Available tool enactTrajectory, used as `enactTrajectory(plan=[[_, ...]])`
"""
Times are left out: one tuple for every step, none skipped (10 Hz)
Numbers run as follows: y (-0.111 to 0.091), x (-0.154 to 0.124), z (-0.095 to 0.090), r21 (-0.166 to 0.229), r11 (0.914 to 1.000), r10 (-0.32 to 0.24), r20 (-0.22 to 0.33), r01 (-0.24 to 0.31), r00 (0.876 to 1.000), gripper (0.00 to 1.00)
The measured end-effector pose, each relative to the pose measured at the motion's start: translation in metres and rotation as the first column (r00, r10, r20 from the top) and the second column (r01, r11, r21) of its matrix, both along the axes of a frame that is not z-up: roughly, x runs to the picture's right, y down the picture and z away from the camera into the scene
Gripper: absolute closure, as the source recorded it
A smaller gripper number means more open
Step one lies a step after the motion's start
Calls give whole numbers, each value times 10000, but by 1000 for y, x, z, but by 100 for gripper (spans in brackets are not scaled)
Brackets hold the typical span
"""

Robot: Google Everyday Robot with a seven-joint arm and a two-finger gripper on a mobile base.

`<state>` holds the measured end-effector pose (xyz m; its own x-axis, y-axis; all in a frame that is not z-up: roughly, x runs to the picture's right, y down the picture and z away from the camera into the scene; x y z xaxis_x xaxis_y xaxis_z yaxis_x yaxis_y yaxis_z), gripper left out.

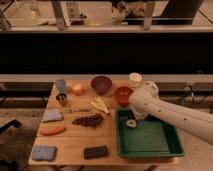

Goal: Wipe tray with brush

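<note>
**Gripper low over the tray's far-left corner, at the brush**

Camera view: A wooden table (pixel 70 142) stands below a dark counter front. The tray (pixel 155 145), dark green with a raised rim, lies on the table's right side and is the largest item there. The robot's white arm (pixel 170 112) reaches in from the right and slopes down across the tray's far edge. Its gripper (pixel 133 119) sits at the arm's end, just inside the tray's far-left corner. The arm's bulk hides most of it, so I cannot tell whether it is clamped or loose. The brush (pixel 131 123), small and dark with a pale round part, is right under the gripper, on or just above the tray floor near the left wall.

Just behind the tray stands a red-brown bowl (pixel 123 94), with a white cup (pixel 135 78) beyond it. A purple bowl (pixel 101 83) is further left, then an orange fruit (pixel 77 89) and a blue-grey cup (pixel 61 85). Yellow pieces (pixel 100 105) and a dark cluster (pixel 89 120) lie left of the tray. An orange carrot-like item (pixel 52 130) lies near the left edge between two blue-grey sponge pads (pixel 44 152). A flat black block (pixel 95 151) rests at the front edge.
</note>
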<state>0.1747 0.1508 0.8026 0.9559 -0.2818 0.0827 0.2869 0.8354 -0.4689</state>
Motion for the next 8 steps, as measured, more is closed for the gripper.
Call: enactTrajectory(plan=[[3, -8, -1, -64, 9999, -112, 203, 113, 9997, 98], [4, -20, -2, -177, 9996, -189, 458, 197, 9988, 94], [6, -25, -6, -230, 9996, -143, 426, 153, 9990, 96], [7, -24, -10, -252, 9996, -117, 304, 125, 9995, 100], [9, -20, -14, -251, 9996, -93, 243, 99, 9997, 100], [11, -6, -20, -263, 9996, -90, 170, 94, 9998, 100], [14, 3, -22, -335, 9994, -88, 169, 93, 9998, 100], [14, 10, -24, -329, 9994, -113, 197, 119, 9997, 100]])
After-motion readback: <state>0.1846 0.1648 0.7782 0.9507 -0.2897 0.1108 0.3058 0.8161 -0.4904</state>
